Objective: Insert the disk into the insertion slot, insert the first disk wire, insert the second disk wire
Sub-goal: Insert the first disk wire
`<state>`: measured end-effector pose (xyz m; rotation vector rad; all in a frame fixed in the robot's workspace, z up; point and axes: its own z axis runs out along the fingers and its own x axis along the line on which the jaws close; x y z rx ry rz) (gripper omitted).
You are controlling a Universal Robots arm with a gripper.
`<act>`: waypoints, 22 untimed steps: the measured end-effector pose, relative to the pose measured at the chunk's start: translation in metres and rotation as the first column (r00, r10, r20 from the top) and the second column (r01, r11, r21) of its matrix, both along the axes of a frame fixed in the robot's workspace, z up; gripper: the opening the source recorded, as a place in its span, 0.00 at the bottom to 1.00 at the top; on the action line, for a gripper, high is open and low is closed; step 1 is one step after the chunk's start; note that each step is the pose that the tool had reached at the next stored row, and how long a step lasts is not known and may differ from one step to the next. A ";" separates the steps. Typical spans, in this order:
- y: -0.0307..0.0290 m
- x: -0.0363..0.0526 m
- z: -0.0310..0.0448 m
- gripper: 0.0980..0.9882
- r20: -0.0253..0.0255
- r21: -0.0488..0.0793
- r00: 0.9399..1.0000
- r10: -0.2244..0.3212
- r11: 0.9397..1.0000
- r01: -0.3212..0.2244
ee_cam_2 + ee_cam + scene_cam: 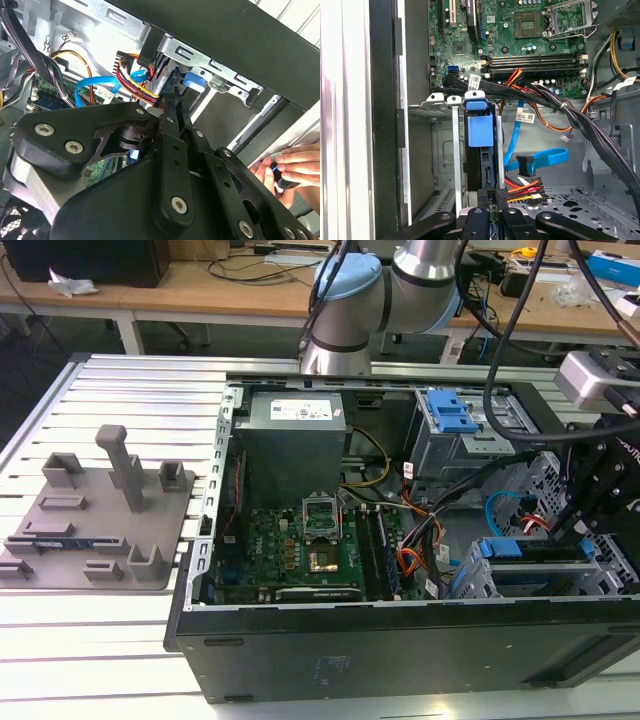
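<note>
Hand (490,206) pinches the wire plug (501,193) behind the disk (480,131); second wrist view adds a person's fingers (296,161)

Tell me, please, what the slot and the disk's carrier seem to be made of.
The slot: bare grey sheet metal, probably steel, with a dull finish; the signs are its thin, flat rails and bent tabs at the mouth.
The disk's carrier: bright blue plastic, smooth with a slight sheen; the even colour and rounded, moulded tab suggest it.
</note>
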<state>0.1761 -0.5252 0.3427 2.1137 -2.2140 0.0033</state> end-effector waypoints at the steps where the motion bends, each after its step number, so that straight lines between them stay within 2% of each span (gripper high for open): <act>1: 0.0000 0.0000 -0.0004 0.07 0.000 0.000 1.000 0.000 1.000 0.000; 15: 0.0001 0.0004 -0.0019 0.07 -0.001 -0.003 1.000 0.000 1.000 0.000; 22: 0.0047 0.0004 0.0087 0.07 -0.001 -0.014 1.000 0.000 1.000 0.000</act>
